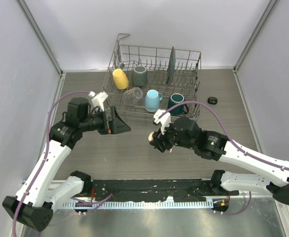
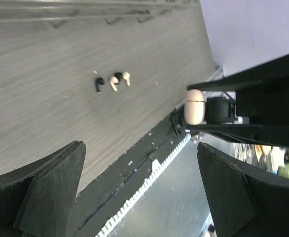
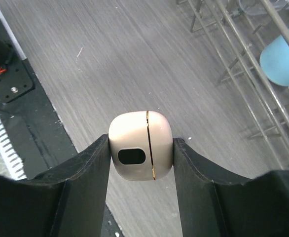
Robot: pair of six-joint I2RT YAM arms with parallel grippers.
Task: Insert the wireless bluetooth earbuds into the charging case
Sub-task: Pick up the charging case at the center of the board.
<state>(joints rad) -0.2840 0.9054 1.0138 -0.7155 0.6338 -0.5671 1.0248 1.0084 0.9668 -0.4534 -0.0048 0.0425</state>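
Cream charging case (image 3: 140,145) between right gripper (image 3: 140,143) jaws; earbuds (image 2: 113,82) apart

1. Top external: set high above and behind the arm bases, looking steeply down over the whole table (image 1: 134,158); the dish rack (image 1: 154,48) lies at 12 o'clock.
2. Left wrist: rolled sideways, looking obliquely down across the tabletop; the right gripper (image 2: 198,107) enters at 3 o'clock.
3. Right wrist: well above the tabletop, facing down; the rack is at 1 o'clock.
4. All three views share the charging case (image 3: 140,144).
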